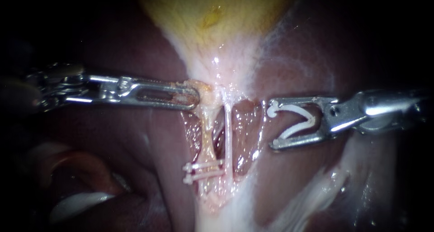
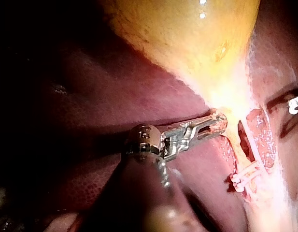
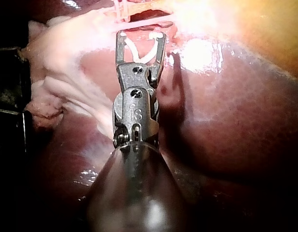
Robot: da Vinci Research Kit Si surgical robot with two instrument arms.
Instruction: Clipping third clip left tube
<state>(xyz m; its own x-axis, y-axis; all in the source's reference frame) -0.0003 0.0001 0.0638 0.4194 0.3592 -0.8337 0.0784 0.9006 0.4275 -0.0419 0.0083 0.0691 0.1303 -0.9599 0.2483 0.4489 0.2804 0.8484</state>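
While left tool [image 1: 194, 98] grips tissue [image 1: 202, 88], right tool [image 1: 274, 127] holds spread clip [image 1: 296, 130]; left tube [image 1: 207, 139], axis 12–6, lies at 9 o'clock, past right tube [image 1: 228, 137].

A: Left instrument [image 1: 193, 98]?
B: Jaws clamped on tissue [image 1: 204, 88] below the gallbladder [image 1: 199, 15].
A: Right instrument [image 1: 273, 127]?
B: Holds spread clip [image 1: 296, 121], apart from left tube [image 1: 206, 141]. Two clips [image 1: 205, 165] on tube.

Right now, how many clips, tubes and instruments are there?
Clips: 3, upper clip and lower clip on the left tube, loaded clip held in the right instrument
Tubes: 2, left tube, right tube
Instruments: 2, left instrument gripping tissue, right instrument
Total: 7
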